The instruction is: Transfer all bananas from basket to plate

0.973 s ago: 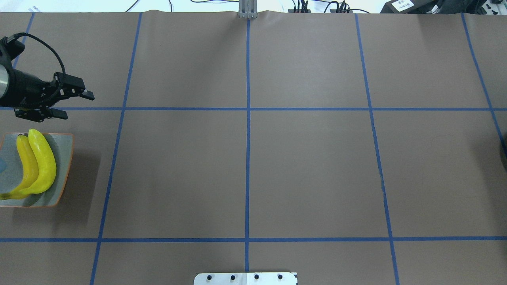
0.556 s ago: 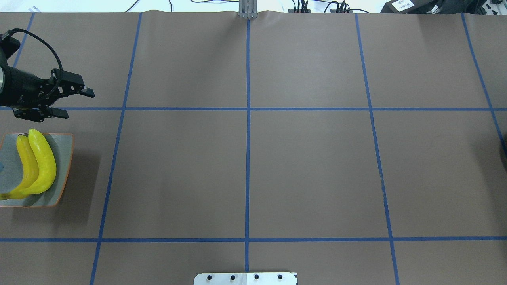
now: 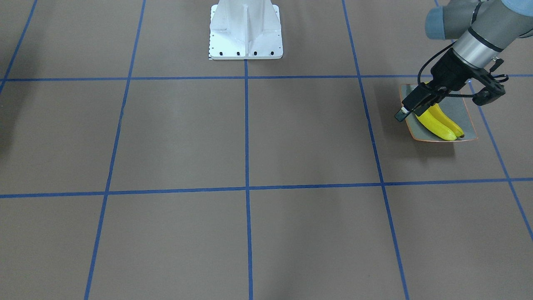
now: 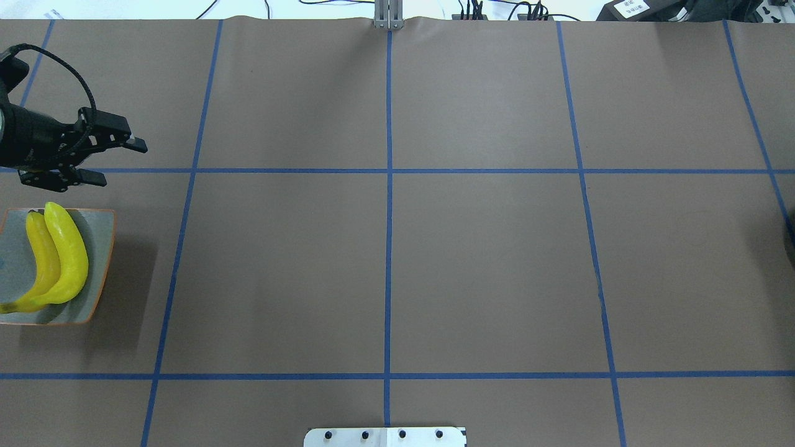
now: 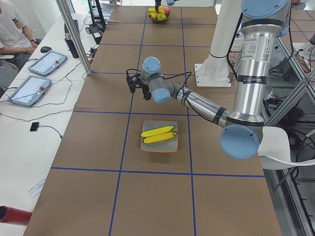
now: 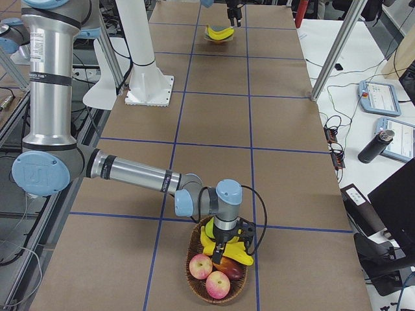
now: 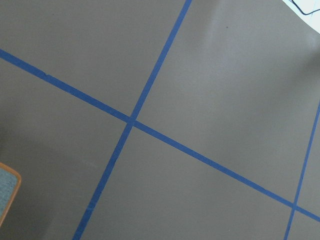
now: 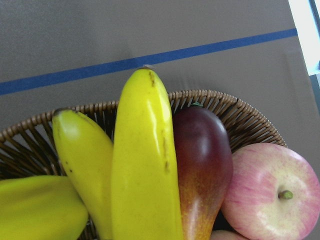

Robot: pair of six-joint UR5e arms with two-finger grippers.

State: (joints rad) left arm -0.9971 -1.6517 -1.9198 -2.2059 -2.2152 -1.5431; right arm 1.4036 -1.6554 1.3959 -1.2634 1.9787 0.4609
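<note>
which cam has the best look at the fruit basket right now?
Exterior right: the whole basket shows, only the right gripper over its middle. Right wrist crops it to part of the rim; exterior left shows it tiny and far. The other views show no clear basket.

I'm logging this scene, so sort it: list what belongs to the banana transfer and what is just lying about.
Job: two bananas on the plate; more bananas in the basket; left gripper, open and empty.
Lying about: apples and dark red fruit in that basket; tablets on the side desk.
</note>
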